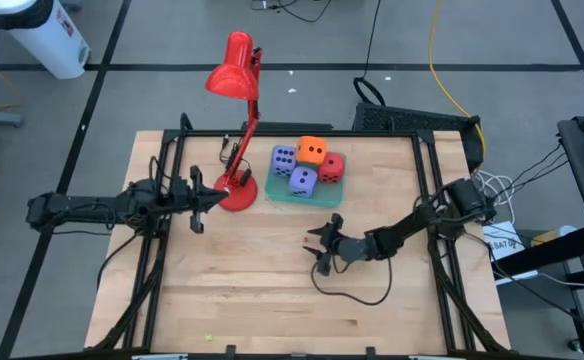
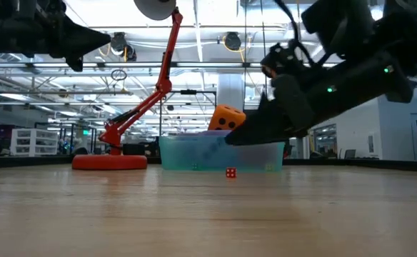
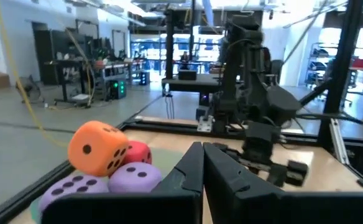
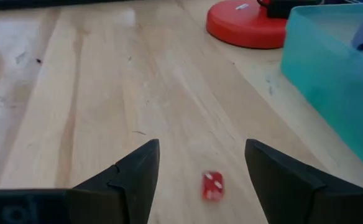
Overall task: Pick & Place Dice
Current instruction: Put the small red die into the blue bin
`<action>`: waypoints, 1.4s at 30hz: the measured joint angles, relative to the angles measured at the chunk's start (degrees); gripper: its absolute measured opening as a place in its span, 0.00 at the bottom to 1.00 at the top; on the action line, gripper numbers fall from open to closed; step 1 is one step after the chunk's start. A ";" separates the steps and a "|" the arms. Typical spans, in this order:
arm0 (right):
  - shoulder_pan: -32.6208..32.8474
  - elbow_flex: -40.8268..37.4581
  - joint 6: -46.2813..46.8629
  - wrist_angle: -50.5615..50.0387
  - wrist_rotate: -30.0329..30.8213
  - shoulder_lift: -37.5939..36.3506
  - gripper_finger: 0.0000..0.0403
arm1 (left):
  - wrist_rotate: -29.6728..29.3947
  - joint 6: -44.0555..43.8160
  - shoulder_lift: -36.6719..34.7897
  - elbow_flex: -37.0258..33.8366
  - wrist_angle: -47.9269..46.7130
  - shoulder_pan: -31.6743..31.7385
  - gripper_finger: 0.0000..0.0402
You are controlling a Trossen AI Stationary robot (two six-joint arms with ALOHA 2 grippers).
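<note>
Approach step, I'd say: right gripper [image 4: 200, 171] hangs jaws spread over a small red die [image 4: 212, 185] mid-table, just off the teal tray [image 1: 307, 195]. Next I'd drop straight down and pinch it; left gripper [image 1: 204, 203] waits pressed shut near the left edge.

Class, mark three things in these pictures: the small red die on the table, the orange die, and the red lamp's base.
small red die [image 4: 212, 185], right wrist view, its top face.
orange die [image 3: 97, 148], left wrist view, its pipped side.
red lamp's base [image 2: 109, 162], low view, its front edge.
</note>
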 joint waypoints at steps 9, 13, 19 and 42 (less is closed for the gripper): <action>-0.68 4.78 3.98 -4.44 2.19 7.28 0.57 | 0.17 -6.73 0.02 0.00 -8.00 5.72 0.02; -0.84 4.86 5.15 -4.40 2.37 7.97 0.57 | 1.65 -5.21 0.24 0.00 -11.09 6.88 0.02; -1.44 4.87 5.13 -4.98 1.99 8.04 0.53 | 1.63 -5.23 0.24 0.00 -10.56 6.89 0.02; -2.60 4.89 4.03 -6.09 -3.12 7.89 0.11 | -1.25 -3.91 0.24 0.00 -10.54 6.89 0.05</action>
